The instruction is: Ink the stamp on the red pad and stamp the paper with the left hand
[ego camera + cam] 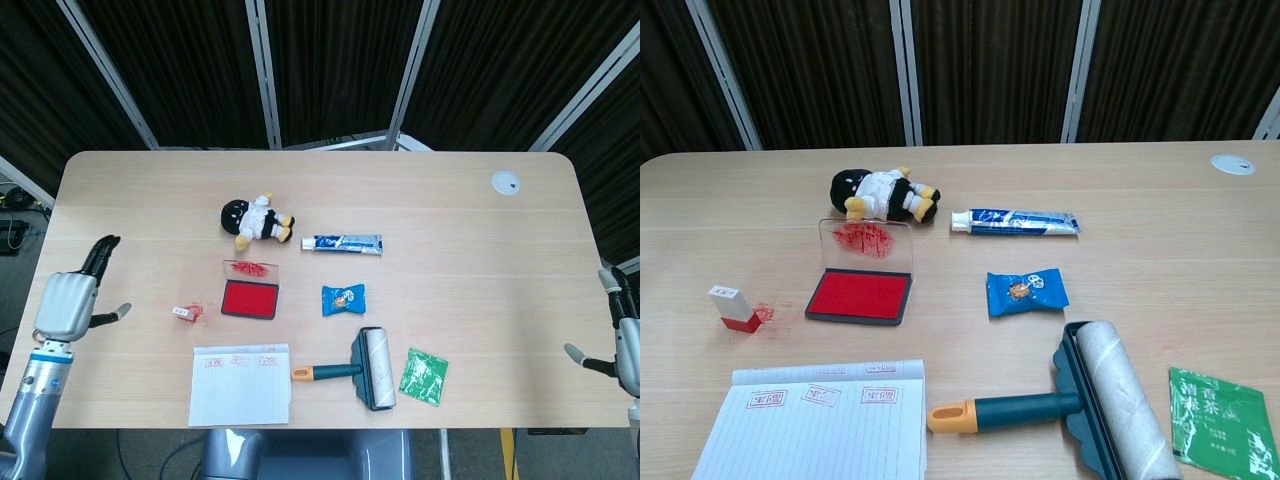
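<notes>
The small stamp (184,312) (732,309), white with a red base, lies on the table left of the red ink pad (249,299) (859,296), whose clear lid stands open behind it. The lined paper (240,384) (815,429) near the front edge carries three red stamp marks along its top. My left hand (70,302) is at the table's far left edge, open and holding nothing, well apart from the stamp; the chest view does not show it. My right hand (622,345) is at the far right edge, off the table, fingers apart.
A plush doll (256,221), a toothpaste tube (342,243), a blue snack packet (343,299), a lint roller (360,370) and a green packet (424,376) lie across the middle and right. A white disc (506,182) sits at the back right.
</notes>
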Controlling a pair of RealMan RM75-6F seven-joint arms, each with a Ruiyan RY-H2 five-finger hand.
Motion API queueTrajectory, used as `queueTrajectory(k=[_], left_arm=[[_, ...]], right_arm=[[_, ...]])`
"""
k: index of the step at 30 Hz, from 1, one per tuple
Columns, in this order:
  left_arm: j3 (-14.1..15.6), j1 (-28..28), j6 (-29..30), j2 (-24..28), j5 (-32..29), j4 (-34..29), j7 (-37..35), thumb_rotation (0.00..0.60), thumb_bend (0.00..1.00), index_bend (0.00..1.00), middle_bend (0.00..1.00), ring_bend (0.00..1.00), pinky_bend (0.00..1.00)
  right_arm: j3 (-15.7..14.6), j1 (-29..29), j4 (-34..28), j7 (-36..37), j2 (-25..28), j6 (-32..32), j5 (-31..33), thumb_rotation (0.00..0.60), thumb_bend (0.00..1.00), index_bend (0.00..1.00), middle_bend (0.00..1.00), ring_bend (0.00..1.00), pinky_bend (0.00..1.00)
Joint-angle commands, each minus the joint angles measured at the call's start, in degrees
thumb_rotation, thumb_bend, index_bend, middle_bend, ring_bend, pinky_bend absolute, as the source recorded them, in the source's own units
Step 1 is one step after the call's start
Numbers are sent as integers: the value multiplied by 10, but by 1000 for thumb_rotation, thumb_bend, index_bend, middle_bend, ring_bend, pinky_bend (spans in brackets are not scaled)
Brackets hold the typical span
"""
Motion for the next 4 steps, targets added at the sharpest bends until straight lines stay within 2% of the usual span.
queueTrajectory(k=[1,4], left_arm=[[12,40,31,42,0,-57,16,600,0,0,0,151,145],[30,57,31,74,-6,-102,41,600,0,0,0,21,8]], right_arm=[[-2,-1,-3,4,3,5,-9,600,0,0,0,0,0],[-4,-2,-3,4,5,11,-20,600,0,0,0,0,0]])
